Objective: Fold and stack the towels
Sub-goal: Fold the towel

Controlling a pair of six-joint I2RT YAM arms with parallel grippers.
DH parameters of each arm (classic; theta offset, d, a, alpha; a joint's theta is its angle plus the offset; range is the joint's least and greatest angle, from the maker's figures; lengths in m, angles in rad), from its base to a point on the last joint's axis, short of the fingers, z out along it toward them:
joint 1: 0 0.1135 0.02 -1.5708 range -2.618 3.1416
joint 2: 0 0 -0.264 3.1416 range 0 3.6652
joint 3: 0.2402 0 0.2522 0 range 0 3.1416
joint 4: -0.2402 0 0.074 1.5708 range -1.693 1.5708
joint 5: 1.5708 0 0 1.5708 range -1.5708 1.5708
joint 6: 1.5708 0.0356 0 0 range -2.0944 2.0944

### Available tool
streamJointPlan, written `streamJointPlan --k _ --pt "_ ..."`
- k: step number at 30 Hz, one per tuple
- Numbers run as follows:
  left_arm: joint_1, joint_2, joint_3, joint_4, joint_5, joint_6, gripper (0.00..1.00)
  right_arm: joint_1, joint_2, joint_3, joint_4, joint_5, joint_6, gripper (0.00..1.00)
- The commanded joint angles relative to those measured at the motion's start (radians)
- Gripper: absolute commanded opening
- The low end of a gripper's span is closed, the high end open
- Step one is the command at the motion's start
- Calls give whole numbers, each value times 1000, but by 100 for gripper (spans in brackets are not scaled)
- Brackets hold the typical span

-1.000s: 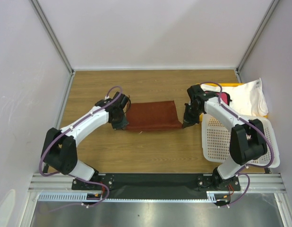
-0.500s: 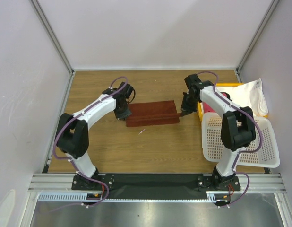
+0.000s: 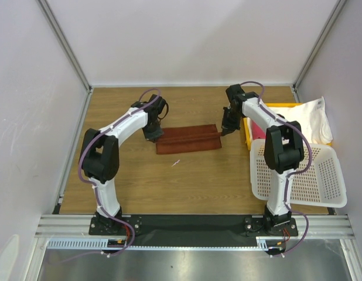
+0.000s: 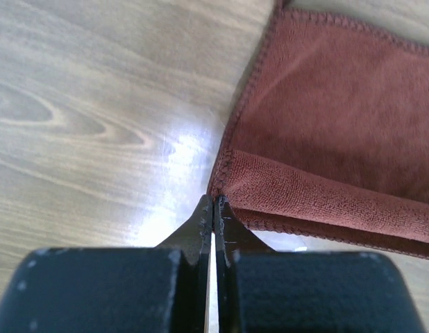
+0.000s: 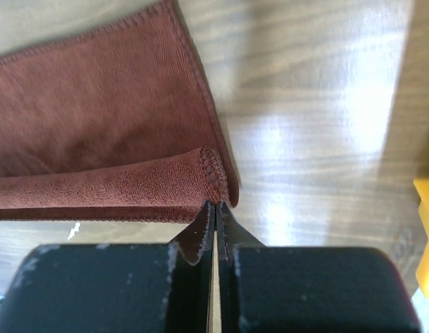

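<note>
The reddish-brown towel (image 3: 188, 139) lies as a narrow strip on the middle of the worktop (image 3: 140, 181), rather nearer the far edge than the near one. One long edge is doubled over and stands as a soft raised lip along its length.

The left gripper (image 4: 213, 201) is at the strip's left end and the right gripper (image 5: 216, 205) at its right end. Each has its jaws pressed tight together, tips at the corner of the doubled layer, seemingly nipping the hem. Holding both ends at once would keep the lifted edge straight, so that it lays over squarely instead of bunching. This looks like the middle of a lengthwise fold, with stacking not yet begun.

By the right edge, toward the far corner, stands the yellow tray (image 3: 249, 133). The white towel (image 3: 313, 120) is heaped loosely over it, unfolded, and hides most of what it holds.

Nearer, at the right near corner, is the white perforated basket (image 3: 336, 202). The right arm crosses its left side, and nothing shows on the mesh that is in view.
</note>
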Motion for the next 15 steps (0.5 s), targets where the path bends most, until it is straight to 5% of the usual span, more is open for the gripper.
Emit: streamJointPlan --k 1,10,15 --pt "39 29 58 -68 -77 48 0 -36 41 63 -47 62 -41 0" --pt "54 121 144 -96 -72 61 1 -45 117 131 -39 45 -49 0" --pt "60 153 177 -107 -91 56 10 -54 170 200 -24 26 -52 0"
